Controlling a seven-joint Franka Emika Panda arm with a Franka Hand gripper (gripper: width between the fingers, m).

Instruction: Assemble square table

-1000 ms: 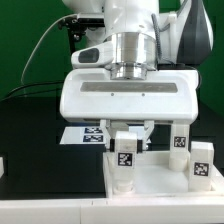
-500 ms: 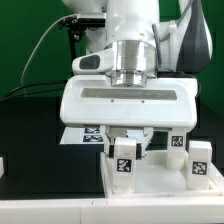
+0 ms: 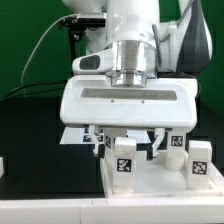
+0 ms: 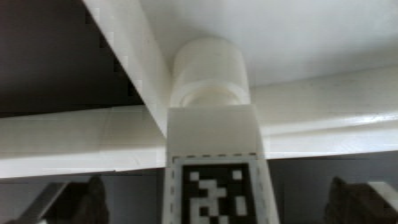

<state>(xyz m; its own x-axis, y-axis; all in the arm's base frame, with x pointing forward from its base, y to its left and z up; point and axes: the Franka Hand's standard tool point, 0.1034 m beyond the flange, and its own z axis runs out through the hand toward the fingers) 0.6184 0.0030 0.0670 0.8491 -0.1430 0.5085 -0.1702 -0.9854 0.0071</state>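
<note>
While the gripper [image 3: 126,150] hangs above the white square slab [image 3: 160,185], its fingers [image 3: 105,143] stand apart on either side of a tagged leg [image 3: 125,164], not touching it. That leg stands upright on the slab, directly beneath the gripper.

A white leg [image 4: 214,130] bearing a black-and-white tag [image 4: 217,190] stands upright on the square tabletop [image 4: 338,40]. Two dark fingertips [image 4: 75,198] flank it, apart from its sides.

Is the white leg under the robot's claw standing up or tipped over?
Upright. The leg stands on end on the tabletop slab, tag facing the camera, between the spread fingers of the gripper.
</note>
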